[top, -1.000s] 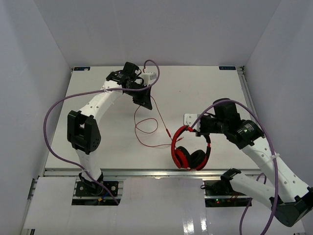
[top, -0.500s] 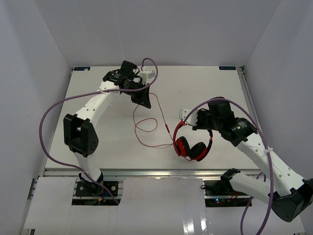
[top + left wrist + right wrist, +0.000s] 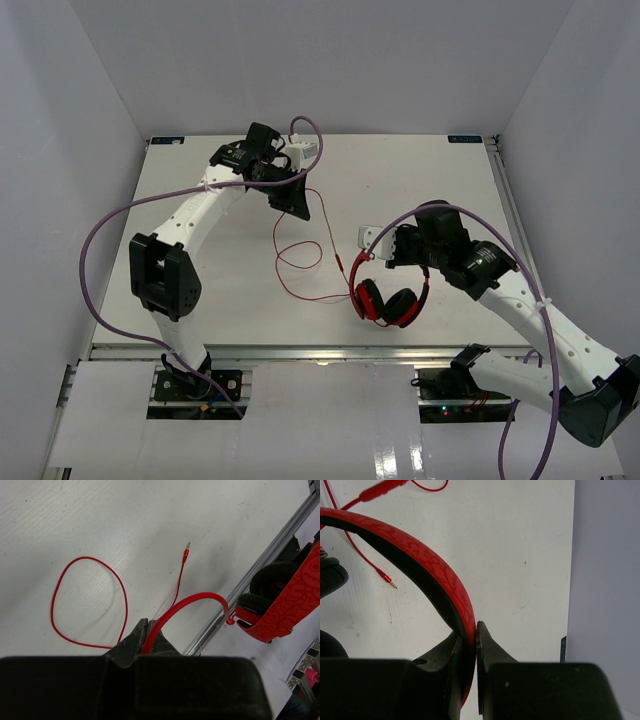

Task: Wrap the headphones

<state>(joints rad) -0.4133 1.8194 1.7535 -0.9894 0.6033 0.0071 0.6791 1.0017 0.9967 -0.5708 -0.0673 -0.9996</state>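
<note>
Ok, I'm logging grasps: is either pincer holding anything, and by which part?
The right pincer clamps the red over-ear headphones with black pads by their headband. The left pincer pinches the thin red cord partway along, short of its plug.

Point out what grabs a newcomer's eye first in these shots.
The red headphones stand out at the near right of the white table, gripped by the headband in the shut right gripper. A thin red cord loops across the middle of the table to the left gripper, which pinches it toward the far side. The plug lies free on the surface.
</note>
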